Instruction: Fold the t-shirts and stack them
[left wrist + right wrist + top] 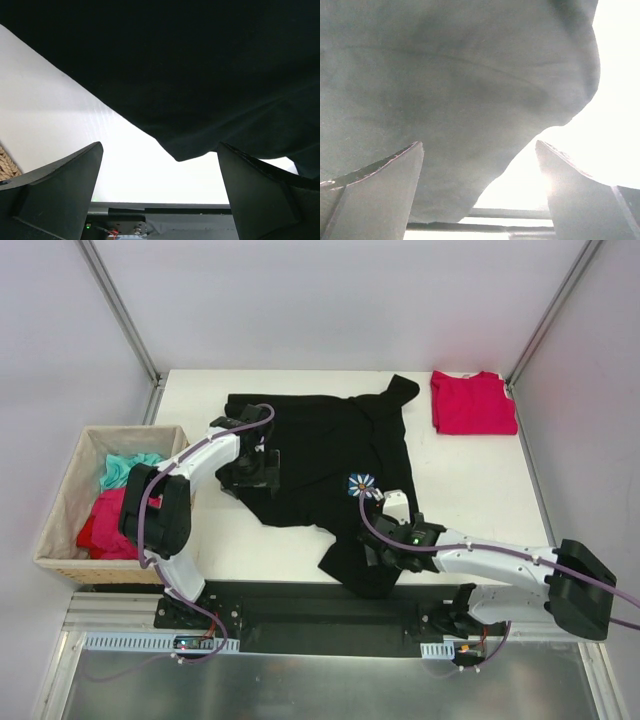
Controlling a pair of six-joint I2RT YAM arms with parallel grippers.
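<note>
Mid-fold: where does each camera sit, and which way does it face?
Top external: above, behind the arm bases, looking down on the table; both arms, left hand and right hand at the black t-shirt.
Left wrist: on the left arm, facing the shirt's edge between open fingers.
Right wrist: right arm, cloth close up, fingers framing.
Shared: the black t-shirt.

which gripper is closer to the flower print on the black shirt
Right. The right gripper is just on the near side of the flower print, over the shirt near one sleeve; the left gripper is farther off, at the shirt's left edge.
</note>
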